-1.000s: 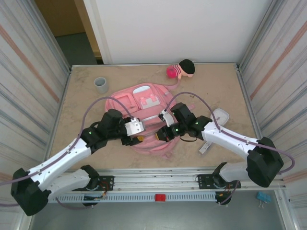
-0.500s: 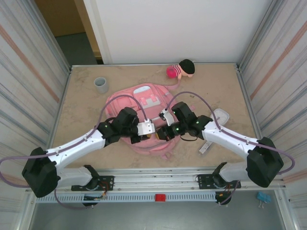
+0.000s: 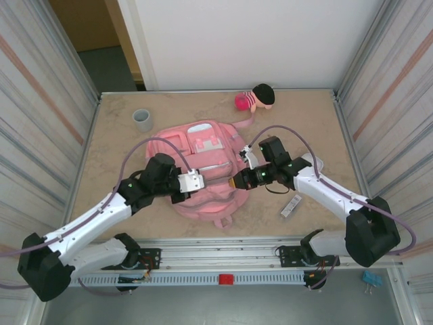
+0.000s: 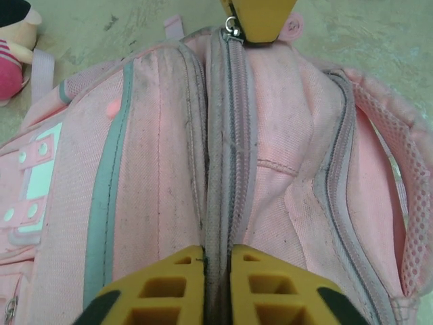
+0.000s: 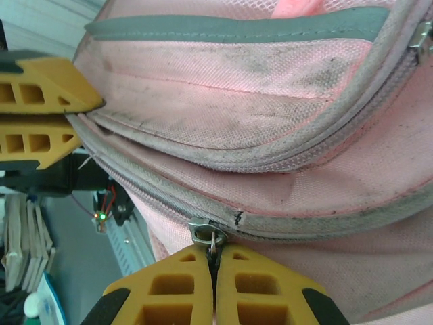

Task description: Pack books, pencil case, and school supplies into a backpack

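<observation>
At the middle of the worktop (image 3: 122,142), the pink backpack (image 3: 203,183) is laid flat. Its zipper band (image 4: 218,135) is pinched by the almost shut left fingers (image 4: 218,257), probably to be held taut, while the zipper pull (image 5: 205,233) is gripped between the fully closed right fingers (image 5: 215,263).

In the left wrist view the doll (image 4: 17,34) was cut off at the corner and the backpack (image 4: 155,169) ran past every edge but the top. The zipper pull (image 5: 206,235) sat half hidden between the right gripper's (image 5: 214,271) fingers. From above, the strip (image 3: 291,206) was too small to tell any marks.
</observation>
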`<action>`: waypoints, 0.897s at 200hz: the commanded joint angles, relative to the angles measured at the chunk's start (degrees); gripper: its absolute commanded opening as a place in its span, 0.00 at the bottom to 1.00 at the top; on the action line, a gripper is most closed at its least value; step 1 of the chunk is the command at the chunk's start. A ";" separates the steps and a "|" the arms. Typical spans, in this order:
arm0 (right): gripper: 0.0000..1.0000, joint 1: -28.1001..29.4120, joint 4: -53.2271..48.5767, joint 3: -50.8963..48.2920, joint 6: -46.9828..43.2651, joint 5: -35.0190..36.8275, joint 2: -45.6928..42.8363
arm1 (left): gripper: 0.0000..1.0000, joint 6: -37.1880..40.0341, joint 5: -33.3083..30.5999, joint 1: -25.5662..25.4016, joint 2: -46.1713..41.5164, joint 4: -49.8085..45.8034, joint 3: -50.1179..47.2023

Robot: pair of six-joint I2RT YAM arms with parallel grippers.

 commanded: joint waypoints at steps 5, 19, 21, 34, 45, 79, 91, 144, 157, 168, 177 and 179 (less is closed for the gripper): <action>0.00 2.02 -1.20 2.70 -2.24 -1.02 0.07 | 0.34 -0.17 -1.46 1.03 -3.21 -5.07 0.97; 0.00 3.21 -1.07 3.38 -1.99 -1.37 -0.43 | 0.47 -2.79 -1.17 0.15 -3.38 -5.31 3.23; 0.00 3.36 -1.08 3.46 -1.94 -1.41 -0.51 | 0.49 -3.05 -1.12 -0.12 -3.38 -5.31 3.48; 0.00 4.01 -0.45 3.77 -1.42 -1.70 -1.17 | 0.59 -4.59 -1.73 -2.82 -2.50 -4.64 5.53; 0.00 4.33 0.19 3.84 -0.89 -2.04 -1.69 | 0.64 -5.57 -3.06 -5.48 -0.94 -3.48 6.72; 0.00 4.62 -0.42 4.16 -1.00 -2.07 -2.40 | 0.69 -6.76 -5.37 -10.73 6.83 0.31 10.17; 0.00 4.66 -0.44 3.96 -1.01 -2.07 -2.75 | 0.69 -6.90 -5.93 -11.24 9.87 1.01 11.21; 0.00 4.12 -0.31 3.29 -1.10 -2.61 -4.43 | 0.30 -5.19 -9.59 -11.41 17.19 2.74 9.92; 0.00 3.12 -0.68 2.65 -1.25 -2.55 -4.53 | 0.19 -4.62 -8.96 -11.32 16.80 1.36 9.85; 0.00 1.73 -1.43 2.06 -1.65 -1.89 -4.44 | 0.10 -4.36 -7.62 -10.95 15.43 1.02 9.47; 0.00 0.12 -2.42 1.66 -2.15 -0.94 -4.11 | 0.07 -4.05 -6.58 -10.63 13.75 1.43 8.54; 0.00 -0.25 -2.67 1.61 -2.33 -0.80 -4.04 | 0.06 -3.96 -6.45 -10.55 13.36 1.56 8.33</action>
